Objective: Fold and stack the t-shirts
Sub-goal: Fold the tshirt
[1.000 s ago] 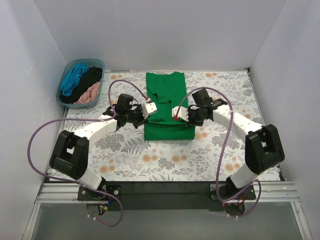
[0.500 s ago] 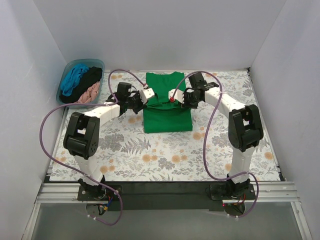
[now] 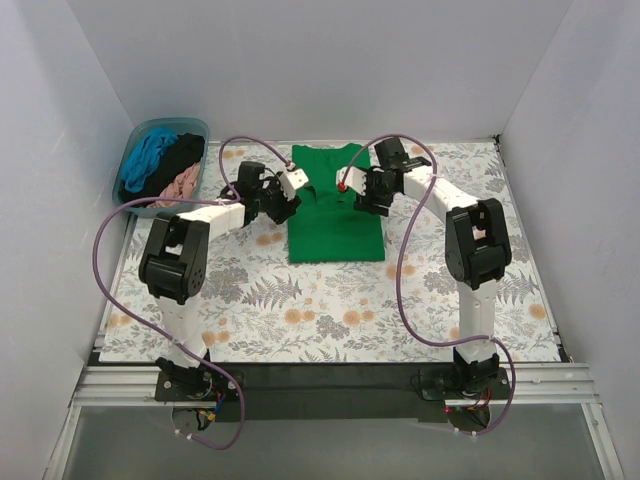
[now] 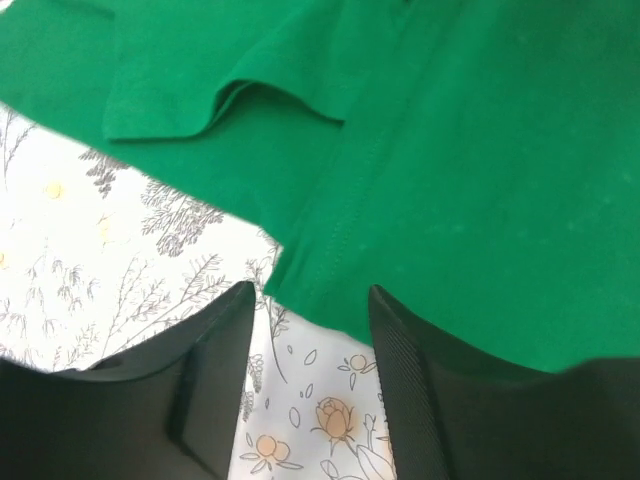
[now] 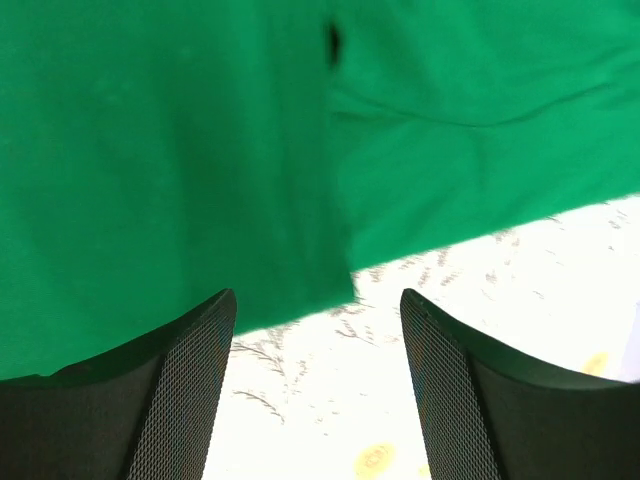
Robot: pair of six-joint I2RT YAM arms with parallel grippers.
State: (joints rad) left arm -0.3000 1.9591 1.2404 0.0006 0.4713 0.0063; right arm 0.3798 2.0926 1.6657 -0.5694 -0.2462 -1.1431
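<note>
**Green shirt folded to a long strip, a spread gripper at each side**

The green t-shirt (image 3: pixel 335 215) lies flat at the middle of the table's far half, its collar toward the back wall. Its sides are folded in, leaving straight left and right edges. In the left wrist view a sleeve hem sits slightly lifted on the fabric (image 4: pixel 480 150).

The left gripper (image 3: pixel 291 184) is at the shirt's left edge and the right gripper (image 3: pixel 346 185) at its right edge. Both have their fingers spread and hold nothing.

The floral tablecloth (image 3: pixel 300 310) stretches wide on either side and toward the arm bases. A pale blue tub (image 3: pixel 203 128) in the far left corner holds teal (image 3: pixel 148 155), black (image 3: pixel 180 152) and pink (image 3: pixel 178 186) shirts. White walls (image 3: pixel 320 70) enclose the table.
</note>
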